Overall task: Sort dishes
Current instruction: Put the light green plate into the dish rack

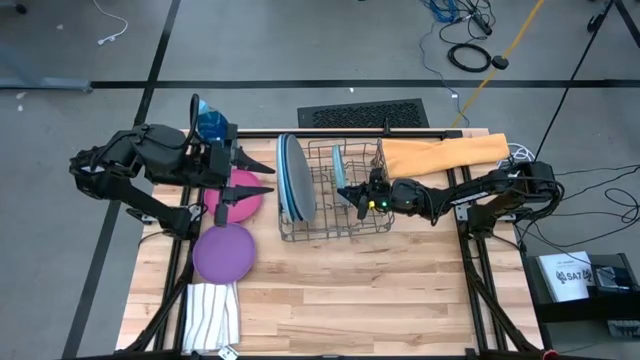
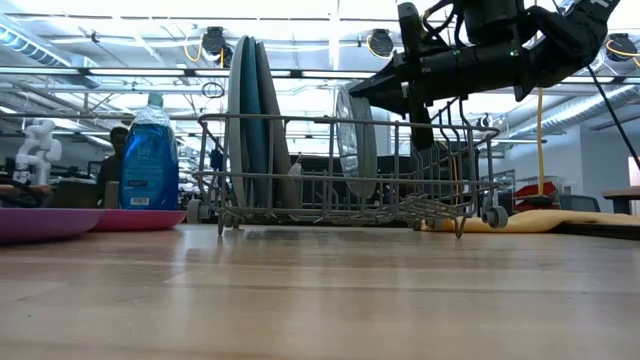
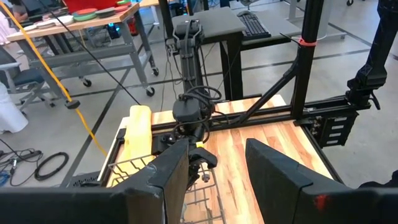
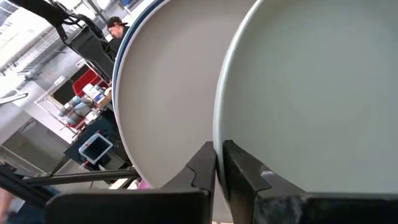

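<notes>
1. The wire dish rack stands in the middle of the table, toward its far edge.
2. At the rack's left end three large plates stand on edge, close together: the grey plate, the light blue plate and the dark blue plate. In the low view they show as a tight upright stack.
3. The pale teal plate stands upright in a slot nearer the rack's middle, well apart from the three large ones; the low view shows it on edge.
4. The right gripper reaches in over the rack from the right, just beside the pale teal plate. In the right wrist view its jaws are nearly closed, with only a thin slit between them, and the plate's rim sits right at that slit; whether they pinch it I cannot tell.
5. The magenta plate lies flat on the table left of the rack, and the purple plate lies flat just nearer, its edge close to the magenta one.
6. The left gripper hovers over the magenta plate's far side, its jaws spread open and holding nothing.
7. A blue soap bottle stands at the far left, behind the left arm.
8. A striped white cloth lies at the near left edge, and an orange cloth lies right of the rack at the far side.
</notes>
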